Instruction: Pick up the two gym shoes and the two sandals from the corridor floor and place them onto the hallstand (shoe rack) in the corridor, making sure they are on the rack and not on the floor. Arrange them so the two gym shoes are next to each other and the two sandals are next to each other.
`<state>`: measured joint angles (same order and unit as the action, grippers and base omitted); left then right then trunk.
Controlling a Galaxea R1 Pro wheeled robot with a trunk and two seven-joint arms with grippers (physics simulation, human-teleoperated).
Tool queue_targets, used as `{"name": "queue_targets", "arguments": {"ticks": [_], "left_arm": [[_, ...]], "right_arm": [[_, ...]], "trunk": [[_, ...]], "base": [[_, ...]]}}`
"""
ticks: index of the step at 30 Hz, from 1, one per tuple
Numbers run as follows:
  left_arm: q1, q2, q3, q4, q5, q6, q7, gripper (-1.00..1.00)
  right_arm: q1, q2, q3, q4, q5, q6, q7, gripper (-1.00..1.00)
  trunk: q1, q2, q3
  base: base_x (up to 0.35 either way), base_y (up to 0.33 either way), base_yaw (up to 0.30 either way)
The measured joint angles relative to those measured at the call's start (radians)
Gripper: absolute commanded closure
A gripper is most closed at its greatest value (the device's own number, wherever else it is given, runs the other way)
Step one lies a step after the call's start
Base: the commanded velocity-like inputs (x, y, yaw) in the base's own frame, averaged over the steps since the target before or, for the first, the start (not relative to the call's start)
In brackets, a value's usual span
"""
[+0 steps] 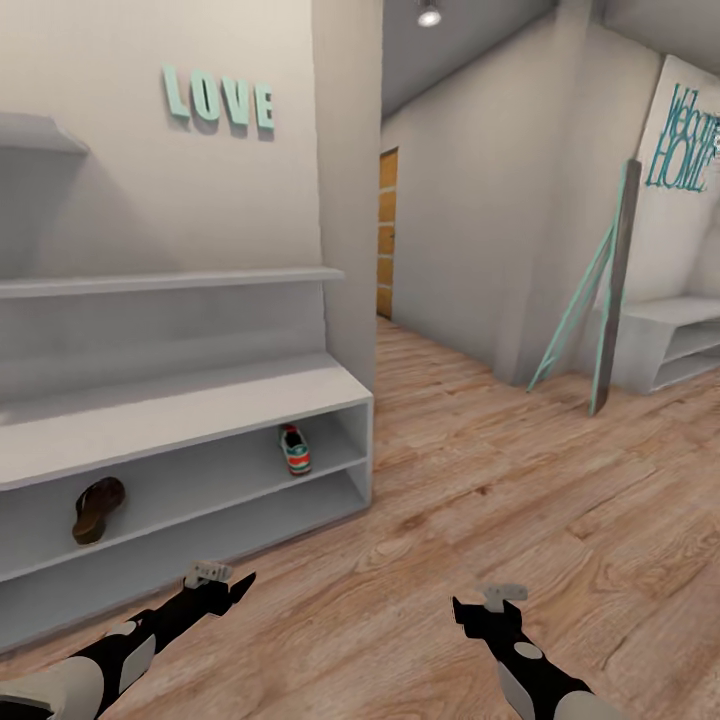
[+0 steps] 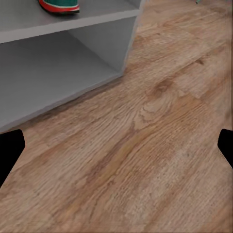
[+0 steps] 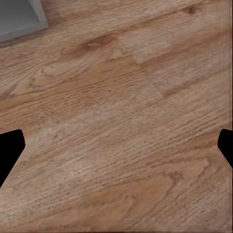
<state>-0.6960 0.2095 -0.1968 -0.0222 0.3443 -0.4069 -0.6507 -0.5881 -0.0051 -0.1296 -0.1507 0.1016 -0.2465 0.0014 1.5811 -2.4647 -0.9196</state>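
Shoes were half sorted in my head view: one white gym shoe with green stripes and a red-orange heel [image 1: 294,449] stood at the right end of the upper open shelf of the long low white hallstand [image 1: 180,405], and one flat dark-brown leather sandal [image 1: 97,508] lay well to its left on the same shelf. The second shoe of each pair was not to be seen on the light brown wood-plank floor [image 1: 520,520] ahead. My left gripper [image 1: 236,584] and my right gripper [image 1: 462,607] hung low over the planks, both carrying nothing.

From my left wrist, black fingertips [image 2: 10,150] sat wide apart at the two sides of the picture, bare floor between them, with the rack's right end and the sneaker's heel [image 2: 59,5] beyond.

From my right wrist, the fingertips [image 3: 9,150] were likewise spread over bare planks, a corner of the rack [image 3: 19,19] just showing.

I judged myself between placements. The next move called for turning to find the remaining gym shoe and sandal, then setting each beside its mate.
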Motion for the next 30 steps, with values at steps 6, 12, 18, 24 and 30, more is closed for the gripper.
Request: {"name": "queue_targets", "arguments": {"ticks": [6, 12, 18, 24, 30], "left_arm": [[0.000, -0.001, -0.001, 0.000, -0.001, 0.000, 0.000, -1.00], [0.000, -0.001, -0.001, 0.000, -0.001, 0.000, 0.000, -1.00], [0.000, -0.005, -0.002, 0.000, -0.002, 0.000, 0.000, -1.00], [0.000, -0.006, -0.002, 0.000, -0.002, 0.000, 0.000, -1.00], [0.000, -0.007, -0.002, 0.000, -0.002, 0.000, 0.000, -1.00]], "right_arm": [[0.000, 0.000, 0.000, 0.000, 0.000, 0.000, 0.000, -1.00], [0.000, 0.000, 0.000, 0.000, 0.000, 0.000, 0.000, -1.00], [0.000, 0.000, 0.000, 0.000, 0.000, 0.000, 0.000, -1.00], [0.000, 0.000, 0.000, 0.000, -0.001, 0.000, 0.000, -1.00], [0.000, 0.000, -0.002, 0.000, -0.049, 0.000, 0.001, -1.00]], "trunk": [[0.000, 0.000, 0.007], [0.000, 0.000, 0.013], [0.000, 0.000, 0.020], [0.000, 0.000, 0.026], [0.000, 0.000, 0.033]], "base": [[0.000, 0.000, -0.254], [0.000, 0.000, -0.253], [0.000, 0.000, -0.251], [0.000, 0.000, -0.251], [0.044, 0.000, -0.250]]}}
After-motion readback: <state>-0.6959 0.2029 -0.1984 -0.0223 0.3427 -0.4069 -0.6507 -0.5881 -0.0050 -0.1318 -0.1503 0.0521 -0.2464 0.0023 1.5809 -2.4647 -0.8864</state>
